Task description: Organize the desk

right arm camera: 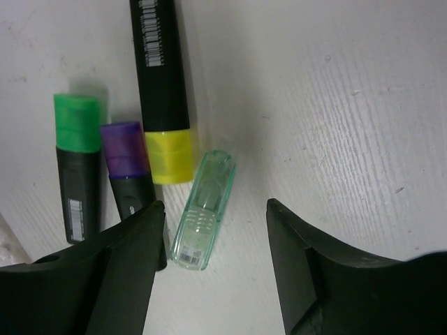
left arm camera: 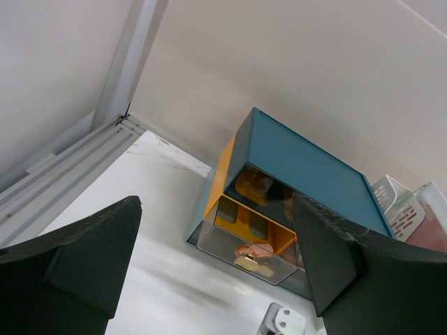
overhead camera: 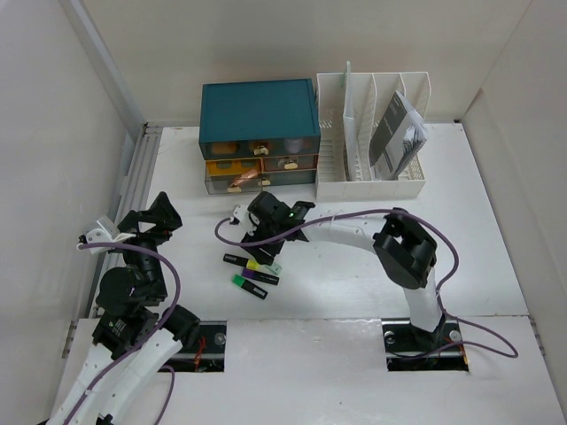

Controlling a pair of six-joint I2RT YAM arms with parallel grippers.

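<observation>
The white desk [overhead camera: 354, 279] carries three black highlighters side by side, capped yellow [right arm camera: 166, 150], purple [right arm camera: 124, 146] and green [right arm camera: 78, 122]. A clear greenish plastic cap-like piece [right arm camera: 202, 209] lies flat beside the yellow one. My right gripper [right arm camera: 215, 209] hangs just above that piece, open, with the piece loose between its fingers and nothing held. From above, the right gripper [overhead camera: 266, 237] sits over the highlighter group [overhead camera: 250, 270]. My left gripper [left arm camera: 216, 202] is open and empty. It stands at the desk's left side [overhead camera: 158, 220], facing the drawer box.
A teal drawer box [overhead camera: 259, 133] stands at the back with its middle-left drawer [left arm camera: 262, 255] pulled out. A white slotted file rack [overhead camera: 372, 137] with papers is to its right. A small white part of my right gripper shows before the drawers. A metal rail [overhead camera: 137, 177] runs along the left edge.
</observation>
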